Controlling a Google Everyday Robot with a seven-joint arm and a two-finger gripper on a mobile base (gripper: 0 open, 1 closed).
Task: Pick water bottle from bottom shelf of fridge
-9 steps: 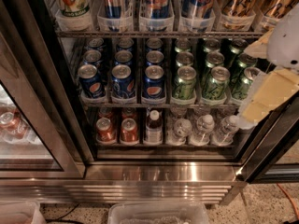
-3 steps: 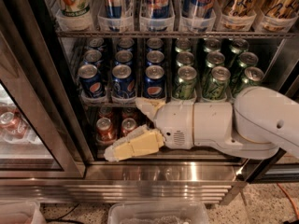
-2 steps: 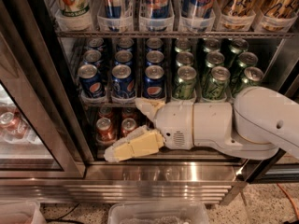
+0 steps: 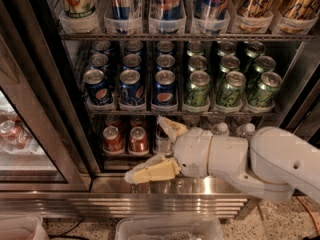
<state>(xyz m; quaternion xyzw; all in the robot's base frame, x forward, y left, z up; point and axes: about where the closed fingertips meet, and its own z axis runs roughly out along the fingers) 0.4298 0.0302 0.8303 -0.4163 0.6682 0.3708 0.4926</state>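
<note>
1. The robot's end effector (image 4: 145,149) hangs low at the open front of the tall steel-framed fridge (image 4: 50,99), level with the thin metal bottom shelf (image 4: 120,155). Its two cream fingers (image 4: 150,173) are spread wide apart and hold nothing.
2. The small clear plastic water bottle (image 4: 221,129) with a white cap stands upright towards the right of that shelf, beside another like it. Only cap and shoulders show above the white arm (image 4: 235,159) crossing in front.
3. The bottle lies to the right of the fingertips and deeper in, behind the wrist rather than between the fingers. The fingers point left, towards the red cans (image 4: 113,139) and the dark brown bottle (image 4: 161,141). With its long axis vertical, the bottle would seem to call for the end effector to draw back rightward and turn inward, so the fingers close on its sides.
4. Three seconds earlier the arm sat at the right edge, up by the green cans (image 4: 197,86), and the whole row of bottles was in plain sight. It has since swept leftward across the shelf front. Over the last second it has moved lower.
</note>
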